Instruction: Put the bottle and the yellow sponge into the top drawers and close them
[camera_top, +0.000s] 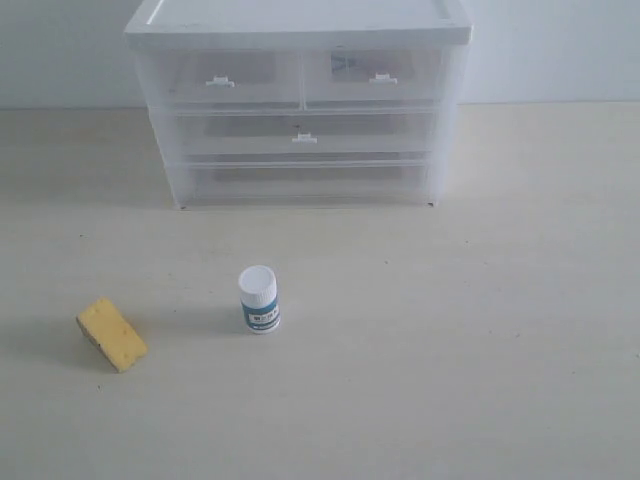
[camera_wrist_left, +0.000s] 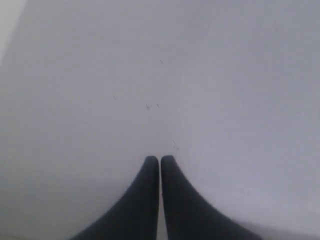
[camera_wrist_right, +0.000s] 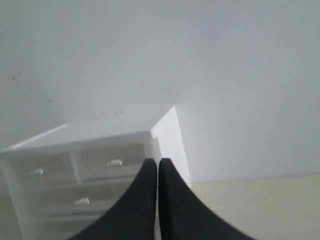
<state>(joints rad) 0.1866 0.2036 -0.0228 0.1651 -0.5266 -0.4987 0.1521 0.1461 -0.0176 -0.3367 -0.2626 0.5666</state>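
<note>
Chest (camera_top: 300, 150) stood at the table's (camera_top: 480, 350) back, top drawers (camera_top: 225, 78) closed. Sponge (camera_top: 112, 334) lay front-left, long axis diagonal, likely nearer the left arm. Bottle (camera_top: 259, 299) stood upright mid-table. Left gripper (camera_wrist_left: 159, 160) and right gripper (camera_wrist_right: 158, 162) were pinched together, empty.

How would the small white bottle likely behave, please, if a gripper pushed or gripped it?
The bottle stands upright on the table, taller than wide, so a push near its cap would probably tip it. Lying down, its round body would likely roll. It looks like rigid plastic, so it should keep its shape when gripped.
</note>
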